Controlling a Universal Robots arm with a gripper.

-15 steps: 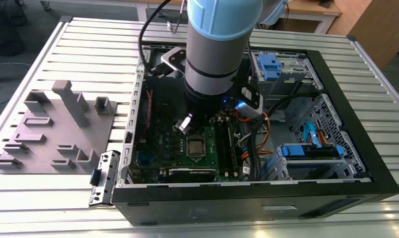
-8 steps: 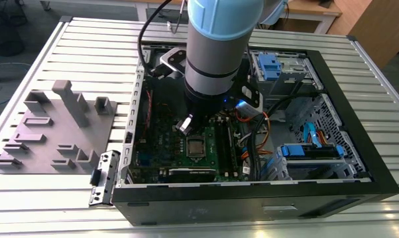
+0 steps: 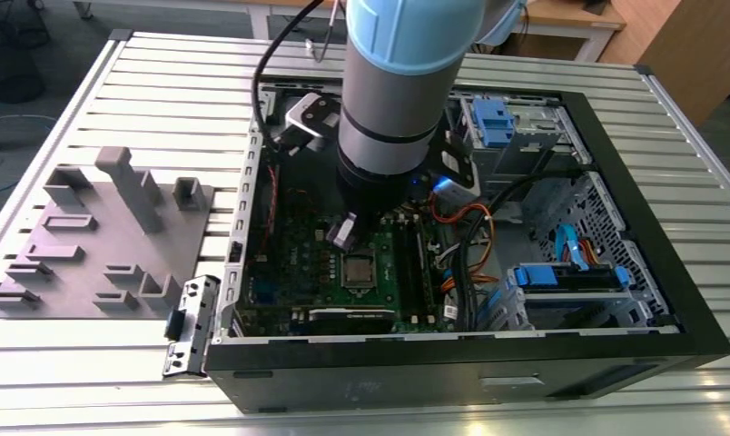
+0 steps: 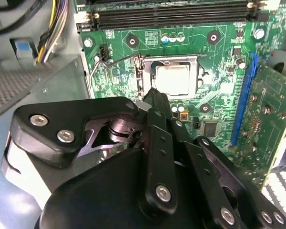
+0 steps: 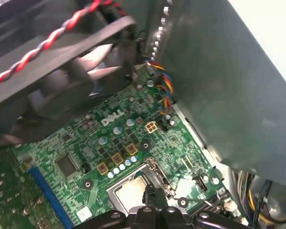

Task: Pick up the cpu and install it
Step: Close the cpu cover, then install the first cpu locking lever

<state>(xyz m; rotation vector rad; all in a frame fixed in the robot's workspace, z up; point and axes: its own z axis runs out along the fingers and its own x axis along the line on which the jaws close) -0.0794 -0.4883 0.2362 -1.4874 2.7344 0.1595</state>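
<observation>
One arm reaches into the open case [image 3: 656, 272] in the exterior view; the cpu [image 3: 359, 270] lies square and silvery in its socket on the motherboard [image 3: 295, 259]. In both wrist views the fingers [image 4: 155, 95] (pinched together, holding nothing) hover just above the pale-rimmed cpu [image 5: 129, 191].

Silvery-grey cpu [image 4: 172, 79] – green motherboard [image 4: 219, 62], blue slot [image 4: 243, 98], black claw [image 4: 155, 102].

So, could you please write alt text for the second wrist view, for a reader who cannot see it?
The black gripper hangs over a green motherboard, its tip at the edge of the metal socket frame where the silvery square cpu lies. Black memory slots run along the board's far edge, and a blue slot runs beside the socket.
</observation>
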